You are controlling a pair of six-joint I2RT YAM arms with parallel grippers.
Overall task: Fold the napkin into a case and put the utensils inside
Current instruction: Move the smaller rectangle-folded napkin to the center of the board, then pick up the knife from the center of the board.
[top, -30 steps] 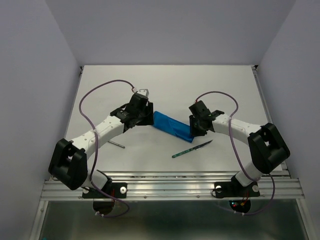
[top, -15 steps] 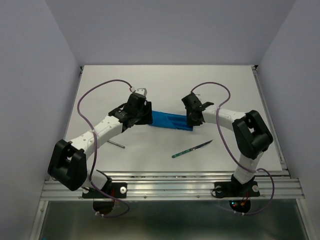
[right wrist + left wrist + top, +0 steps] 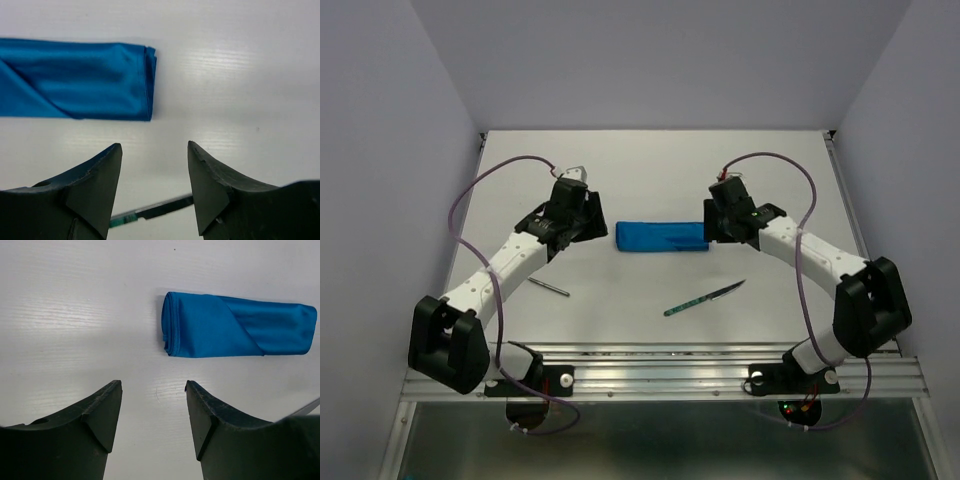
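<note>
Teal-handled knife [image 3: 704, 298] and slim grey utensil [image 3: 550, 288] lie nearest the arm bases.
Beyond them the folded blue case [image 3: 661, 237] lies flat on the white table [image 3: 650, 170] between left gripper [image 3: 152, 385] and right gripper [image 3: 154, 147], both spread open, empty.

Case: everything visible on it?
The case is a narrow oblong packet of bright blue, slightly shiny cloth, folded in layers whose edges show stacked at both short ends. A diagonal fold line crosses its top face. It lies flat on the white table, crosswise between the left gripper and right gripper. Both are open and clear of it; only the table touches it.
</note>
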